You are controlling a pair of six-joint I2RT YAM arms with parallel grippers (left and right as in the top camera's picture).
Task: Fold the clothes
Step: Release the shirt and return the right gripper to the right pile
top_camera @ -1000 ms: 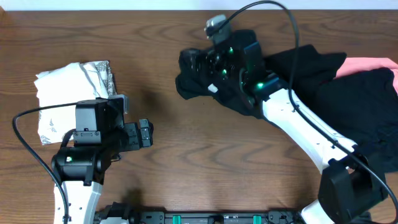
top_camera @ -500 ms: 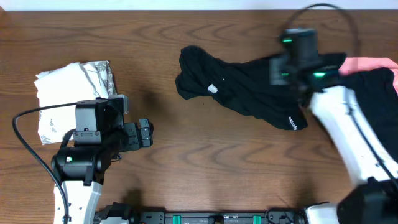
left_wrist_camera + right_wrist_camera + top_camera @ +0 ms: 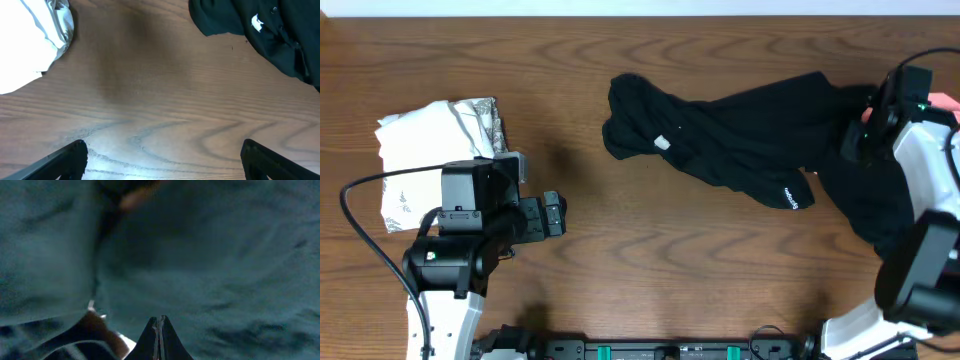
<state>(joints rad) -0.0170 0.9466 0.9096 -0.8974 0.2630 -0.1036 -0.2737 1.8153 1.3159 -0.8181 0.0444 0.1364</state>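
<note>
Roughly in the middle of the brown wooden table (image 3: 670,270) lies one crumpled black short-sleeved fabric shirt (image 3: 740,135), stretched in a long diagonal band. Its bunched end is at the far left and its other end runs toward the right edge. A single small white tag (image 3: 663,143) shows on the bunched end. One small white logo (image 3: 790,197) sits on the shirt's near edge, right of centre.

At the shirt's right end the black cloth carries on under the right arm and down toward the near edge. Whether that is a second black garment or more of the same one cannot be told from above.

Just beyond the shirt's right end, at the frame edge, one pink fabric piece (image 3: 948,101) peeks out. Well apart from the shirt, to its left, rests one folded white garment with a grey print (image 3: 425,160).

The right gripper (image 3: 160,330) hangs over the shirt's right end, its two fingers pressed together. Its wrist view is filled with dark cloth, and no fabric can be made out between the tips.

The left gripper (image 3: 558,214) is down-left of the shirt's bunched end, between it and the white garment. Its two fingers are spread wide over bare wood, holding nothing.
</note>
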